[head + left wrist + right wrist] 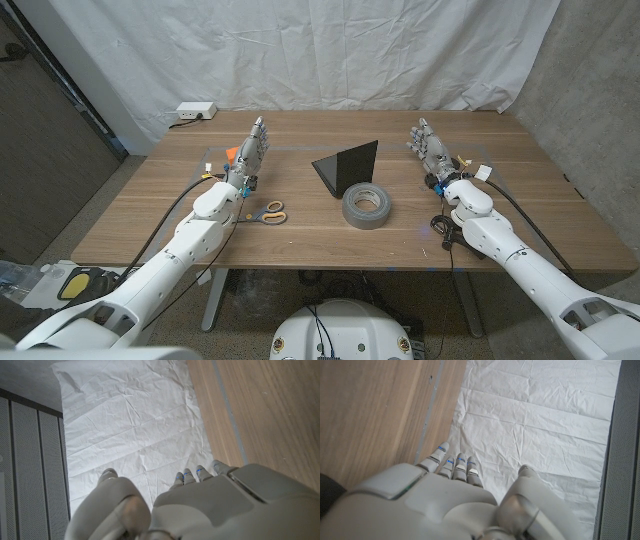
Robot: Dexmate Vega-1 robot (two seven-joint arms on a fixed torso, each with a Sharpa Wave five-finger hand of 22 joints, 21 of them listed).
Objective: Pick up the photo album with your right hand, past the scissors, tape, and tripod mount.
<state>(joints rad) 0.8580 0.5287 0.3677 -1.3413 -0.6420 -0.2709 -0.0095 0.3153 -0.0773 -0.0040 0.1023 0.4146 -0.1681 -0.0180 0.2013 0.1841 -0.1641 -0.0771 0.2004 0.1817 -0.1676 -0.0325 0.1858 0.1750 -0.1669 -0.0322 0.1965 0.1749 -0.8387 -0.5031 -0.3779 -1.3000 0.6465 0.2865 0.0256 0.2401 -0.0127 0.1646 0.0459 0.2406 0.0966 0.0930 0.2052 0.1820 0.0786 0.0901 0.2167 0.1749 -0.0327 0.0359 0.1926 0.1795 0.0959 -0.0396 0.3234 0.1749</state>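
The photo album [348, 165] is a black, angular shape at the table's middle. A grey roll of tape [366, 206] lies just in front of it. Scissors [268, 212] with orange-yellow handles lie left of the tape, beside my left forearm. My right hand [430, 150] is held up to the right of the album, fingers extended and holding nothing; its palm [445, 505] faces the wrist camera. My left hand [252, 150] is raised the same way left of the album, also holding nothing, with its palm [200, 505] towards its camera. A small orange item [230, 153] peeks out beside my left hand.
A white power strip [195, 112] sits at the table's far left edge. A creased white sheet [330, 50] hangs behind the table [540, 230]. Bare wood lies along the front edge and the far right.
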